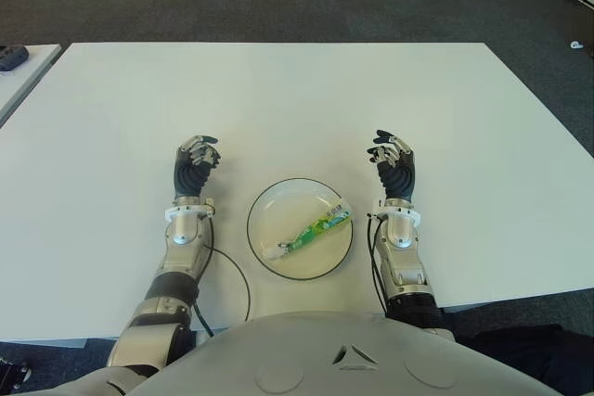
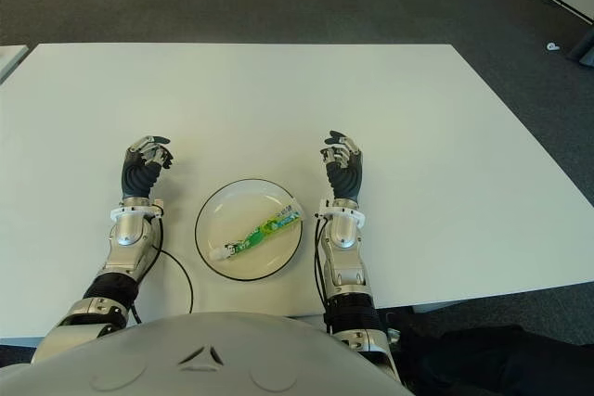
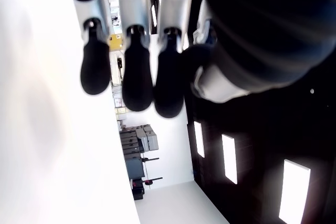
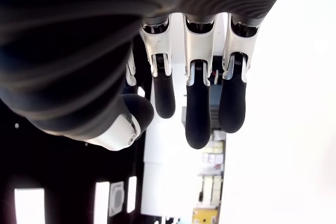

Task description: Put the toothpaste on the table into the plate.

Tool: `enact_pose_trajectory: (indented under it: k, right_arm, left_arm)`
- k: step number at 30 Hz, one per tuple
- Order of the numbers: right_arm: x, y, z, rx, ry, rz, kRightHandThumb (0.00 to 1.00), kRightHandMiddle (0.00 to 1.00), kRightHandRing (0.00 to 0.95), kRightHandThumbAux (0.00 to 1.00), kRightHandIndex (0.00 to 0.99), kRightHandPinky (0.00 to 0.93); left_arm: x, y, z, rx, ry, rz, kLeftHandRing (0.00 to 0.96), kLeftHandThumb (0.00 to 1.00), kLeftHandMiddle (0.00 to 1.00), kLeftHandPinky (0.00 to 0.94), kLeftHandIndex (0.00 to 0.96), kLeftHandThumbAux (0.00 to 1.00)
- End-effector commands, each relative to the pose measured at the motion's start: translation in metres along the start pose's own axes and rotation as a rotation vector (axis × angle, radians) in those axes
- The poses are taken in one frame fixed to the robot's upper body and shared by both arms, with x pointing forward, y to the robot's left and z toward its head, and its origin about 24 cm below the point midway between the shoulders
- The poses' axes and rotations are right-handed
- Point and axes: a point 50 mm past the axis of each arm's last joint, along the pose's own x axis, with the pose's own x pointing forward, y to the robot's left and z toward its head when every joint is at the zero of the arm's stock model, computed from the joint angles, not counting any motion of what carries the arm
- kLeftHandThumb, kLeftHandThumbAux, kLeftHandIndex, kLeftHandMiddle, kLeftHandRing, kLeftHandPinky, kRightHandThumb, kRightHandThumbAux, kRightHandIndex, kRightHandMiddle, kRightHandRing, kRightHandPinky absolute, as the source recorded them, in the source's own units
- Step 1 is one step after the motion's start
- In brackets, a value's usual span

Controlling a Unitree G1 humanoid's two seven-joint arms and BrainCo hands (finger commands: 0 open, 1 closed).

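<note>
We are holding our left hand (image 1: 196,166) and right hand (image 1: 393,164) beside the plate (image 1: 269,206) on the white counter (image 1: 297,99), fingers (image 4: 198,114) loosely curled and empty, because the green toothpaste (image 1: 316,228) is already lying diagonally inside it.

No readable text, print on the green toothpaste (image 1: 318,227) tube too small to make out

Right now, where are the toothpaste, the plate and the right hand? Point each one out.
toothpaste (image 1: 316,228), left eye view, middle of the green tube.
plate (image 1: 269,209), left eye view, bare inner surface near its far-left rim.
right hand (image 1: 393,161), left eye view, back of the hand.
</note>
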Motion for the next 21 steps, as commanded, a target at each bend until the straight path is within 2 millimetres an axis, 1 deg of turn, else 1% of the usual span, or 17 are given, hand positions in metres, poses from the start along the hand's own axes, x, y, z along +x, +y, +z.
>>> enact_pose_trajectory:
  k: [1,9,17,19,21]
  right_arm:
    - [0.003,0.001,-0.001,-0.002,0.009,-0.002,0.709,0.481,0.464,0.729,0.43,0.481]
    - [0.003,-0.003,-0.005,-0.041,0.031,0.018,0.709,0.5,0.496,0.729,0.43,0.516]
    - [0.003,-0.005,-0.01,-0.06,0.056,0.028,0.709,0.484,0.48,0.728,0.43,0.478]
    - [0.003,-0.005,-0.011,-0.062,0.059,0.03,0.709,0.48,0.475,0.728,0.43,0.477]
    - [0.003,-0.005,-0.012,-0.063,0.061,0.032,0.709,0.484,0.482,0.728,0.43,0.499]
  left_arm:
    - [-0.015,-0.001,-0.014,0.005,0.076,0.008,0.672,0.694,0.683,0.635,0.44,0.719]
    - [-0.015,-0.001,-0.013,0.008,0.052,0.003,0.689,0.694,0.704,0.65,0.44,0.718]
    - [-0.016,-0.002,-0.013,-0.004,0.064,0.002,0.68,0.694,0.695,0.635,0.44,0.719]
    - [-0.016,-0.002,-0.013,-0.004,0.067,0.002,0.678,0.695,0.692,0.633,0.44,0.719]
    - [-0.016,-0.002,-0.013,-0.003,0.069,0.002,0.675,0.695,0.69,0.63,0.439,0.719]
